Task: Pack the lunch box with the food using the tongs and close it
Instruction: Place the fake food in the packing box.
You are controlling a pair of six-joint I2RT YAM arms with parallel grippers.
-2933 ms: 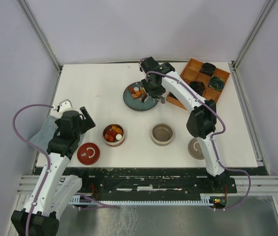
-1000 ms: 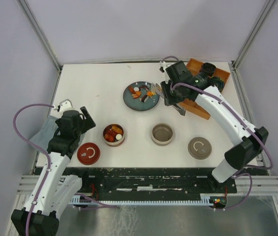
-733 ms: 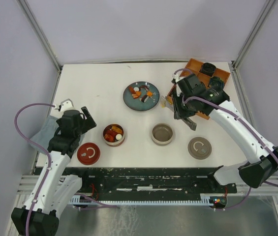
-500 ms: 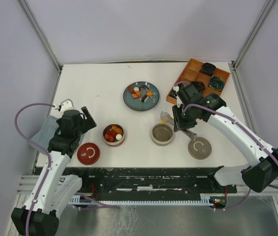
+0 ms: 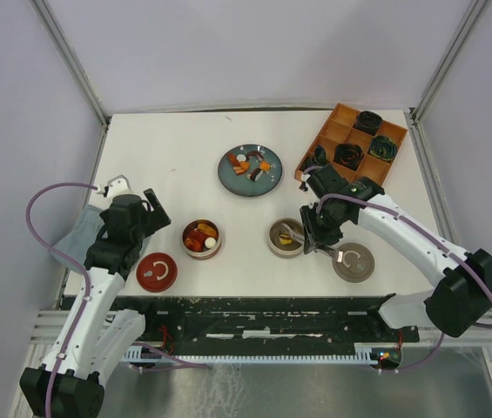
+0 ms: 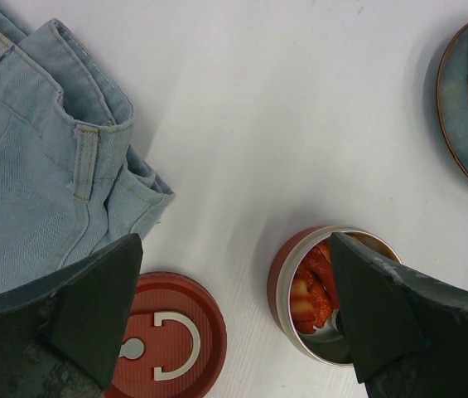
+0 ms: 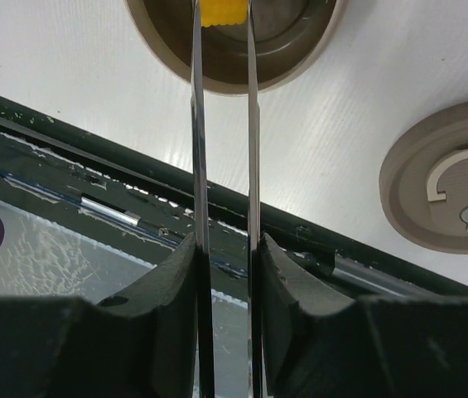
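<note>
The white table [image 5: 167, 165] carries everything. At its far right corner stands an orange tray [image 5: 397, 131] with dark rosettes, and a denim cloth [image 6: 35, 166] lies at the left edge. Toward the far side, near the middle, is the blue-grey plate [image 5: 244, 185], with several pieces of food [image 5: 250, 164] on it.

Nearer the front edge two round boxes stand side by side but apart. The red box [image 6: 287, 274] on the left already has food inside, and its red lid [image 6: 163, 340] lies just beside it. The beige box [image 7: 300, 50] is on the right, and its beige lid [image 5: 353, 262] lies flat further right.

The left gripper [image 6: 234, 311] hangs above the table between the cloth and the red box, spread fully wide and holding nothing.

The right gripper [image 7: 225, 249] is about half closed and squeezes the two arms of the tongs [image 7: 198, 166]. Their long axis runs from the gripper to the left, roughly along the front edge. The tips are over the beige box and pinch a yellow piece [image 7: 221, 12].

So the box lies straight ahead of this gripper, at the end of the tongs, and the right arm is clearly the nearer one. The picture cuts the piece off at the top, so I cannot tell if it already touches the floor of the box. I judge that the next move is only to let the tongs spread, so the piece drops inside.
</note>
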